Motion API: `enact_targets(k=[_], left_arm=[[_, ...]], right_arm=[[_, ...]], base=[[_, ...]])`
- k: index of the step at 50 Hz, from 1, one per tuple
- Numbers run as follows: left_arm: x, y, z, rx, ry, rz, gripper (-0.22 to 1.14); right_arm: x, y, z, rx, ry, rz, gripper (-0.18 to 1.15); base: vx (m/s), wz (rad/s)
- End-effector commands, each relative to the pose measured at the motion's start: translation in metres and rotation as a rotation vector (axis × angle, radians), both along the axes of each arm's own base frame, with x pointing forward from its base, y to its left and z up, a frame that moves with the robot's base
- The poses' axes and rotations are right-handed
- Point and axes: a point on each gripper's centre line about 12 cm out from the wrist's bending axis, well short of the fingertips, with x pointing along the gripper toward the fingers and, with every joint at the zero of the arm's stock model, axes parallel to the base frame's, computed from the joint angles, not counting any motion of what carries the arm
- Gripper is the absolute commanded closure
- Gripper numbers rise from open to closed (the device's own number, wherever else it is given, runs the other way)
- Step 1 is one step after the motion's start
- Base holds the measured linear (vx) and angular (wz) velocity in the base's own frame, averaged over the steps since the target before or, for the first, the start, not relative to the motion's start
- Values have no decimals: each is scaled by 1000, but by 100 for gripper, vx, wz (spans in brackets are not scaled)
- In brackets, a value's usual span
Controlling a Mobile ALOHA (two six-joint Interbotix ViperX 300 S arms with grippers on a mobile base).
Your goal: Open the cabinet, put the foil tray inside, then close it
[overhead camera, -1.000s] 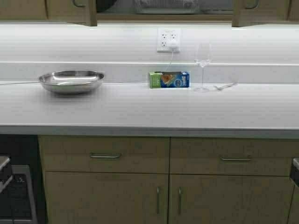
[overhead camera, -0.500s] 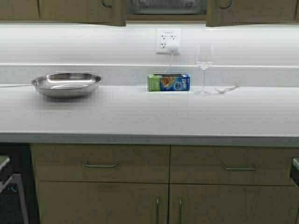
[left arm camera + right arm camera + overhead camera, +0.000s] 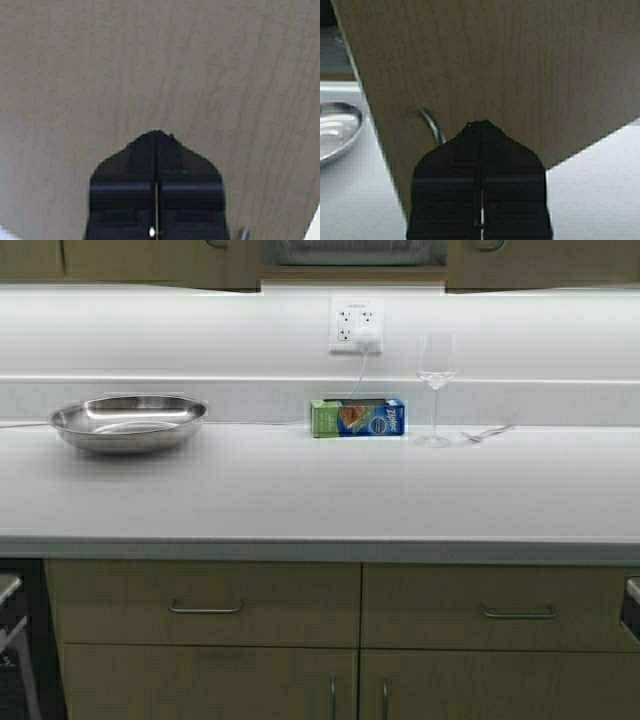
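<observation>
Both grippers pressed together, holding nothing: left gripper [image 3: 156, 134] & right gripper [image 3: 481, 123] each up against a wood door [image 3: 485, 60]. Tray [image 3: 355, 250] in upper cabinet.

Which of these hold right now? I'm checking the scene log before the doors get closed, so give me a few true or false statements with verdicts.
1. The steel bowl sits on the counter to the robot's left of the green and blue box. True.
2. The wine glass lies on its side. False: it stands upright, beside the box.
3. The left claw is shut, facing a wooden panel. True.
4. The right claw holds the foil tray. False: it is shut on nothing, near a cabinet door with a metal handle.
5. The foil tray rests on the counter. False: it shows up in the upper cabinet opening.
</observation>
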Motion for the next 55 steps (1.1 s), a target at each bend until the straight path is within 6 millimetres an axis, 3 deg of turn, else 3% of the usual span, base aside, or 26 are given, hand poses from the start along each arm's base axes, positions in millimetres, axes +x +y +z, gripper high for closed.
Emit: enact_targets(k=[1,12,17,28,36,43,55], left_arm=[[12,-31,18,-7,-40,-68,88],[18,-71,19,-9,-25,-142,88],[7,-69,18,-2,-12,-136,88],[-16,-59,8,3,14,-132,88],[-31,-54,-4,11,38,-131,88],[-40,-50,-10,15,50,-129,88],[-48,-46,-23,15,81,-127,88]], right_arm=[[7,3,19,16,-41,6,90],[22,12,36,18,-71,31,90],[27,23,44,21,-84,60,90],[52,42,41,19,-60,95,90],[43,46,31,5,-16,76,90],[23,49,22,1,1,93,90],[-1,42,13,-3,11,81,90]], base=[[13,2],[15,4],[16,6],[18,0],[14,0],[14,-2],[11,-1]])
